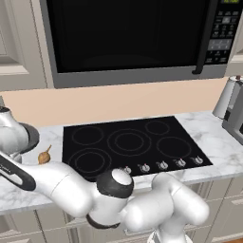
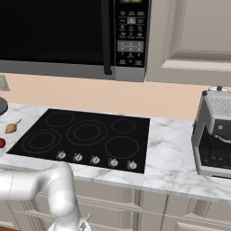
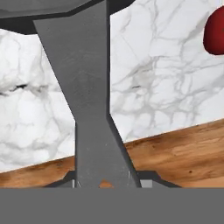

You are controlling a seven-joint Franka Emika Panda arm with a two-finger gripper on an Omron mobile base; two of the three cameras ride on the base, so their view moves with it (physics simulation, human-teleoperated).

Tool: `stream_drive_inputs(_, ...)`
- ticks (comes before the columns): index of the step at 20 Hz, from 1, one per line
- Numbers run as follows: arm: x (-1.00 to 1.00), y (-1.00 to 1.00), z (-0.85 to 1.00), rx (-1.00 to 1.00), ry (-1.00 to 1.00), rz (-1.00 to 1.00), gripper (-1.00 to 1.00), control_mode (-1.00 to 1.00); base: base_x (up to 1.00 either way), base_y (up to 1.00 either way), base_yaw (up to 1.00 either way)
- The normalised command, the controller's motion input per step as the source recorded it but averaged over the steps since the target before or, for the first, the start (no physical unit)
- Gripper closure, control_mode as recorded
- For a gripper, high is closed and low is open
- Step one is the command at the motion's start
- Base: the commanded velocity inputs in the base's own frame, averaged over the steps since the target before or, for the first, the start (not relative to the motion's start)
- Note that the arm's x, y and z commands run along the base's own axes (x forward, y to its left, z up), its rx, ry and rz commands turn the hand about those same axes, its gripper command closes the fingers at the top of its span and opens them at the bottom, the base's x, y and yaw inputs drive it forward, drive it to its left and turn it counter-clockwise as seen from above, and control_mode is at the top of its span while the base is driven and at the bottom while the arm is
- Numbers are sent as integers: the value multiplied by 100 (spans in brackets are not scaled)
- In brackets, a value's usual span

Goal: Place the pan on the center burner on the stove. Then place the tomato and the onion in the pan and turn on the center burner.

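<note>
The dark grey pan is at the left end of the counter, left of the stove, and partly hidden behind my white hand. In the hand view its long handle runs from the pan body at the top down between my fingertips. My gripper is shut on that handle. The red tomato lies on the marble beside the handle, and its edge shows as tomato. The golden-brown onion rests between the pan and the cooktop. The center burner is bare.
Five silver knobs line the cooktop's front edge. A black microwave hangs above the stove. A coffee machine and a light kettle stand on the right counter. The counter's front edge and the wooden floor lie below my hand.
</note>
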Motion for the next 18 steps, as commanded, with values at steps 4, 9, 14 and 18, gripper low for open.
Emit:
stream_drive_inputs(4, -86, -72, 2, -27, -5, -4, 100, -100, 0, 0, 0)
stream_drive_inputs(9, -66, -100, 0, -19, -15, 0, 100, -100, 0, 0, 0)
stream_drive_inputs(14, -72, -100, -3, -6, -17, 0, 100, -100, 0, 0, 0)
stream_drive_inputs(18, -59, -100, 0, 1, -16, 0, 100, -100, 0, 0, 0)
